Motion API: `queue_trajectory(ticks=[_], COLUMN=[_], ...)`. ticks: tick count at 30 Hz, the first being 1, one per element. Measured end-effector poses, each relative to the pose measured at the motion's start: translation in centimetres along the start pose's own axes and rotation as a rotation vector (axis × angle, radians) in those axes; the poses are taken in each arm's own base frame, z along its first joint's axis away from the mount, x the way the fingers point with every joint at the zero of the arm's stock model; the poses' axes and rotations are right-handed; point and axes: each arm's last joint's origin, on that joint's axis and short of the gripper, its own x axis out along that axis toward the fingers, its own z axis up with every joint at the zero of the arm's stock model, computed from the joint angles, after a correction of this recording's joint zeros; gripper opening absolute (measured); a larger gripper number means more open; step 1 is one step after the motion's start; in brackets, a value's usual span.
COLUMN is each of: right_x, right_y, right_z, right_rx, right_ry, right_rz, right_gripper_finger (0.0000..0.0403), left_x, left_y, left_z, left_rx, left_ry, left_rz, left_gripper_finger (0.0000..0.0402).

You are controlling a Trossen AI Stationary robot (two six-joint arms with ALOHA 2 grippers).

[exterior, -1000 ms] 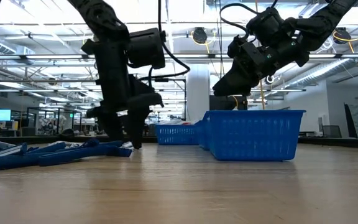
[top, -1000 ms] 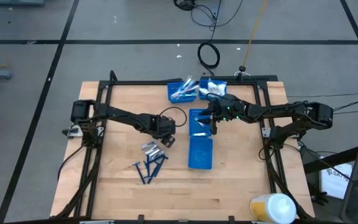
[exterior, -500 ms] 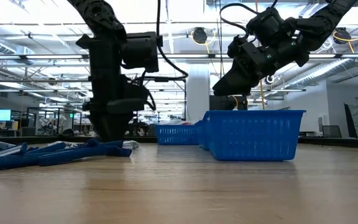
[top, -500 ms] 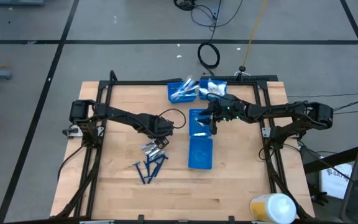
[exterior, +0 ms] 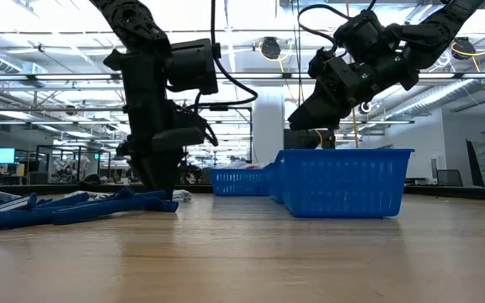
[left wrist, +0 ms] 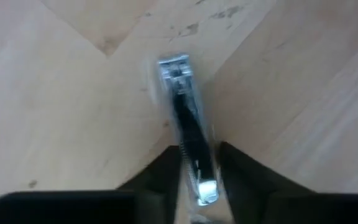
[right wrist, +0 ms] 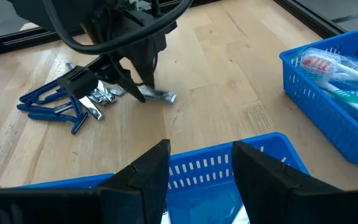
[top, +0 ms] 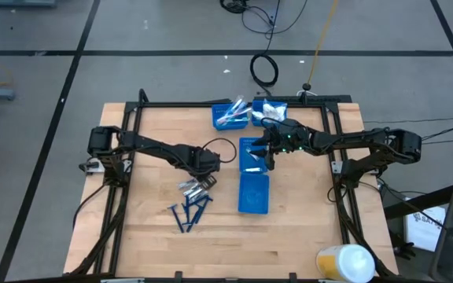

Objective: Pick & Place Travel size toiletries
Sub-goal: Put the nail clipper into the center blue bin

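Left gripper (left wrist: 194, 177) pinching silvery nail clipper on wooden table (left wrist: 61, 124), right gripper (right wrist: 194, 171) spread above blue bin (right wrist: 210, 165)

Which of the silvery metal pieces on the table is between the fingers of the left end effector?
The silvery piece lying apart from the cluster, on the side away from the razors. The left end effector has its fingers on both sides of it.
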Motion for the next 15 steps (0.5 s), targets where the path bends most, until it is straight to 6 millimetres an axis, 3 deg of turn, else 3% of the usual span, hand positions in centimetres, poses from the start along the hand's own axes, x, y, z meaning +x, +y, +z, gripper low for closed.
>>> queue_trajectory(ticks=[4,10,15], right_x=[0.0,0.0,0.0], right_y=[0.0,0.0,0.0], right_z=[0.0,0.0,0.2], right_rx=[0.000,0.000,-0.016], right_ry=[0.000,0.000,-0.018], right_rz=[0.000,0.000,-0.002], right_gripper_finger=[0.0161,0.0161,0.0161], left_x=[0.0,-1.5,-6.2], left_y=[0.3,0.5,0.1], left_z=[0.2,0.2,0.6], left_rx=[0.047,0.116,0.175], left_ry=[-0.006,-0.085,-0.378], left_rz=[0.008,0.048,0.091], left_gripper_finger=[0.0023,0.0033,0.0013])
